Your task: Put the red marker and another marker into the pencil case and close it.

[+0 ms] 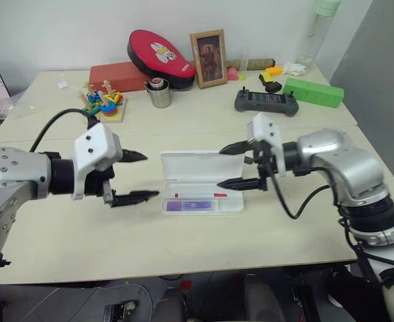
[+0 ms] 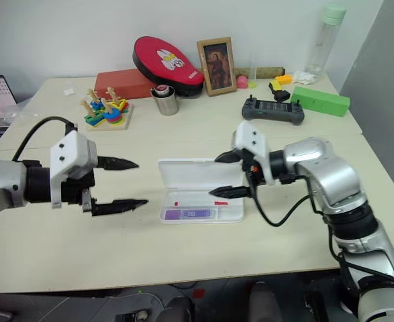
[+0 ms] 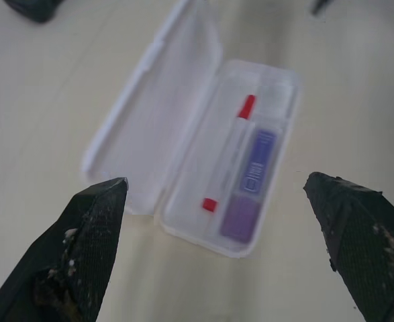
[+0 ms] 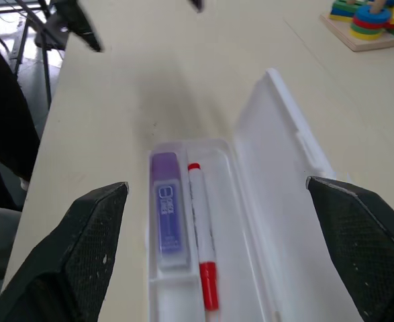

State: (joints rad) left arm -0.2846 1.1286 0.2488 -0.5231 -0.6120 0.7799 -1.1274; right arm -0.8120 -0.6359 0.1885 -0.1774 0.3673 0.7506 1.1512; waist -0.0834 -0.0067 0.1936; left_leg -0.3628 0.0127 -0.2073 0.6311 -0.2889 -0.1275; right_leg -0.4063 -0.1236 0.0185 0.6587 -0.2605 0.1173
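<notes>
My left gripper [image 1: 137, 176] hangs wide open and empty, left of the pencil case [image 1: 200, 180]. The case lies open mid-table [image 1: 62, 235], the red marker [image 3: 227, 154] and purple highlighter [image 3: 248, 184] side by side in its tray. My right gripper [image 1: 235, 166] hovers over its right end, fully spread, holding nothing.

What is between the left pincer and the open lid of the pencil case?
Nothing visible: bare table lies between the open left pincer and the pencil case lid.
</notes>
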